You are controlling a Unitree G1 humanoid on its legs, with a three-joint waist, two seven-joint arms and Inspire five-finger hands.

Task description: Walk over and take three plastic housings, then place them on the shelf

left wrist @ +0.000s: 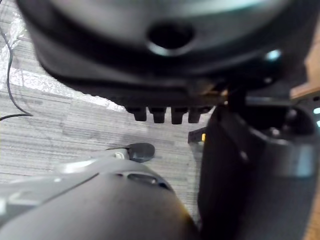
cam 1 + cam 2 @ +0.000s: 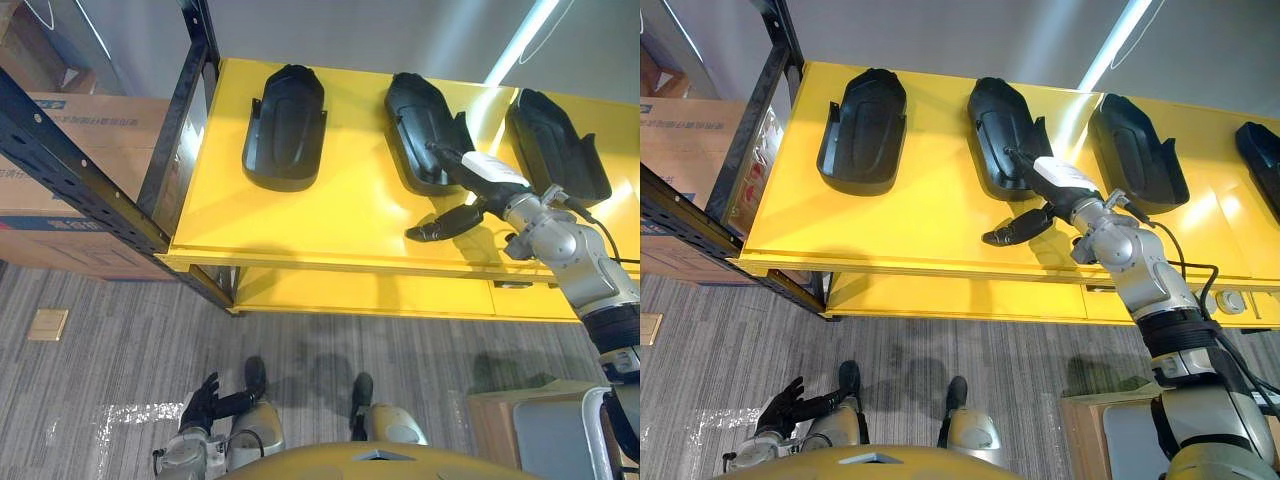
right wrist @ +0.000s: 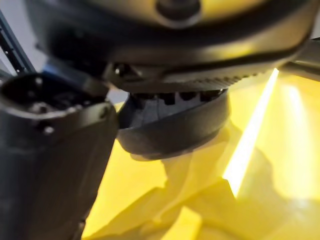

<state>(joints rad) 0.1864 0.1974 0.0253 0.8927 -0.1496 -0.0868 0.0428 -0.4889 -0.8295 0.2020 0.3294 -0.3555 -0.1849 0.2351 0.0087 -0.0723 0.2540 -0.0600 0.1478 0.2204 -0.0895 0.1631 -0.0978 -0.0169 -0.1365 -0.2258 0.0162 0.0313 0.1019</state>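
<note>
Three black plastic housings lie in a row on the yellow shelf [image 2: 330,215]: a left one [image 2: 285,125], a middle one [image 2: 420,120] and a right one [image 2: 555,145]. My right hand [image 2: 488,172] reaches over the shelf, open, its straight fingers reaching over the middle housing's right edge. Its thumb [image 2: 440,225] points away from the housing, low over the bare shelf. In the right wrist view the housing [image 3: 170,132] shows just past the fingers. My left hand [image 2: 200,400] hangs low by the floor, open and holding nothing.
A black rack upright [image 2: 185,110] borders the shelf on the left, with cardboard boxes [image 2: 90,130] behind it. Another housing [image 2: 1265,150] lies at the far right. A lower yellow shelf [image 2: 380,295] sits beneath. A box [image 2: 530,430] stands on the carpet at lower right.
</note>
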